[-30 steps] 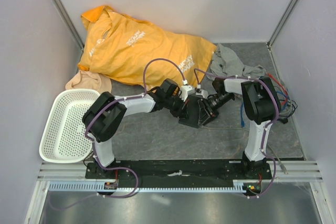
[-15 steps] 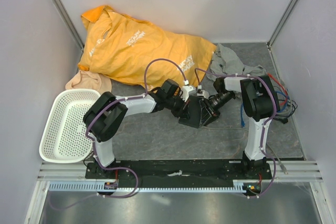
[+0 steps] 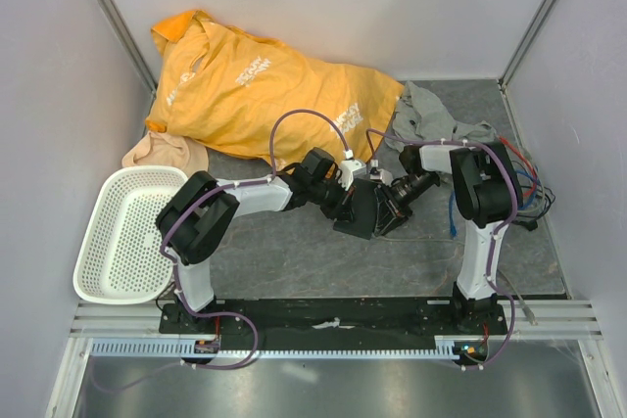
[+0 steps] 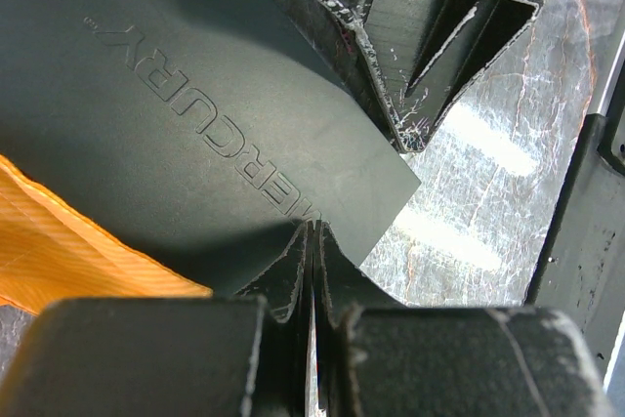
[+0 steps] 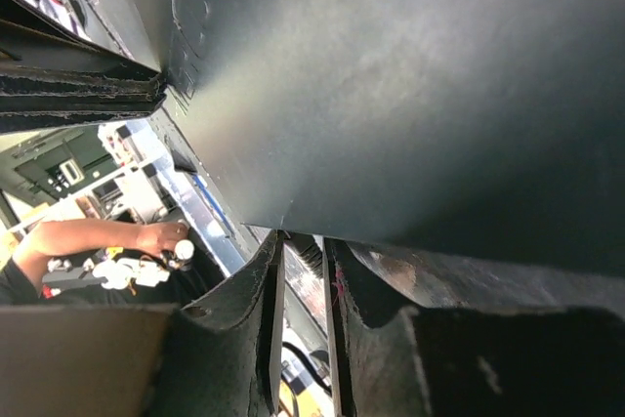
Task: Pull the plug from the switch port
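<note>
The switch [image 3: 357,212], a flat matte-black box, is found near the middle of the tabletop [image 3: 294,256], with one tool at each side. Its port and the plug cannot be made out in any view.

The left tool [image 4: 311,233] is seen closed, finger against finger, with its tips at the switch's edge. The right tool [image 5: 301,241] is seen with a narrow gap between its fingers, right up against the switch. Whether anything is pinched there cannot be told.

Only in the left wrist view is the embossed word MERCURY read, on the switch's broad face. Only in the right wrist view is a person's bare forearm [image 5: 98,236] seen, beyond the switch.

From above, three cloths are counted along the far edge:
- One is an orange shirt [image 3: 255,85] with white lettering too small to read.
- One is a grey cloth [image 3: 431,115] toward the far right corner.
- One is a beige cloth [image 3: 162,152] at the left edge.

One white basket [image 3: 93,242] sits at the left edge, and a tangle of cables [image 3: 529,188] lies at the right edge.
</note>
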